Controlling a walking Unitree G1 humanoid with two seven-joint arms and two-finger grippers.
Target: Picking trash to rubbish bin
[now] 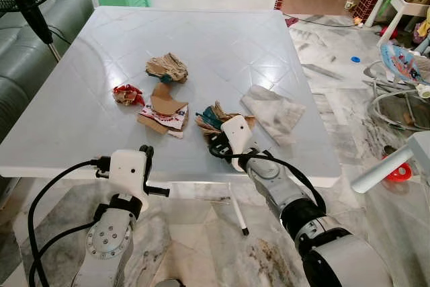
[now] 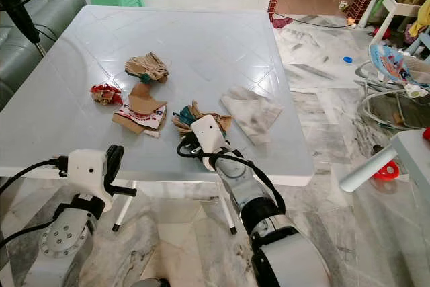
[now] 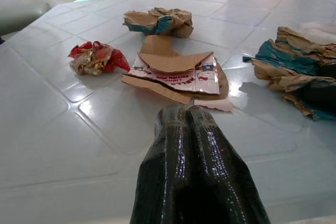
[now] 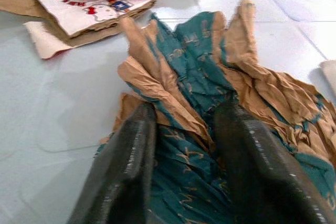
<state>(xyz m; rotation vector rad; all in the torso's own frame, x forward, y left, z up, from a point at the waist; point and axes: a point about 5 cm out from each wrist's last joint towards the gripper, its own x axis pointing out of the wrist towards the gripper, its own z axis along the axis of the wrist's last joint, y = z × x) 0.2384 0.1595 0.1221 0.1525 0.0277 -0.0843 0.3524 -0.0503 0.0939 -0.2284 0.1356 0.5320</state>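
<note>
Grasping crumpled trash on the white table (image 1: 80, 132), first step of a pick-and-bin cycle.
Right gripper (image 4: 181, 166) rests on the teal-and-brown paper wad (image 4: 210, 77) near the table's front edge, fingers apart and straddling a fold, not yet clamped. Left gripper (image 3: 191, 145) hovers at the near edge, fingers together, facing the flattened carton (image 3: 178, 74) and red wrapper (image 3: 94, 59). Next, judged: close on the wad, lift, then locate the bin.
</note>
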